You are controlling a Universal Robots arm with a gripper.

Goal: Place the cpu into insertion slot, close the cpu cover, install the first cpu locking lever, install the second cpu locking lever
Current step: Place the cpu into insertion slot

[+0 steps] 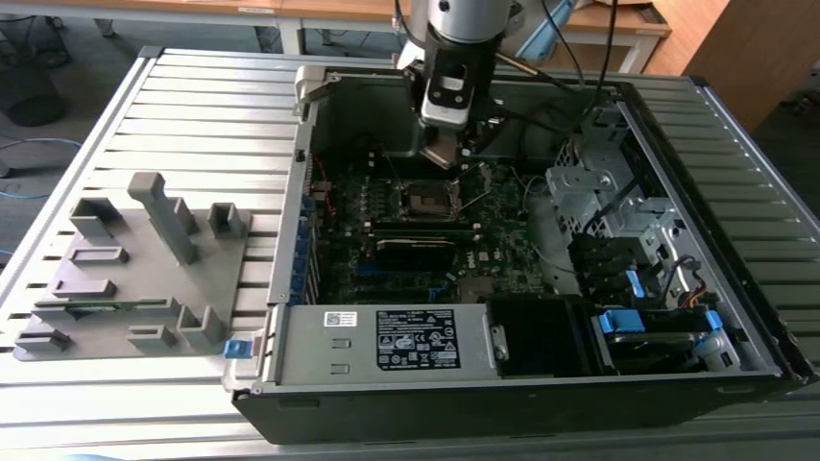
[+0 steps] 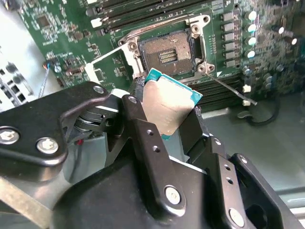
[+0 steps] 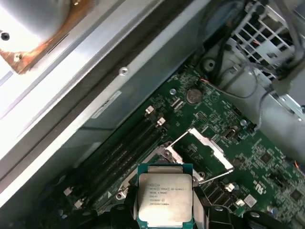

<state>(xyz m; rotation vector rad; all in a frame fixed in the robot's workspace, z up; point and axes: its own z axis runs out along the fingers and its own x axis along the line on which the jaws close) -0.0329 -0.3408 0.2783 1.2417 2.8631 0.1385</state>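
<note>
The computer case (image 1: 513, 403) is seen whole from high above in the exterior view, the motherboard (image 2: 62, 28) closely and obliquely downward in both wrist views.

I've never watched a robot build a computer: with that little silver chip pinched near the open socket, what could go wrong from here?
The gripper pinches the small square silver-topped cpu only by its edges, so it might slip or land askew in the dark square metal-rimmed insertion slot and damage its contacts. The thin wire lever jutting out beside the slot, or the raised silver-framed cpu cover, could snag the fingers.
</note>
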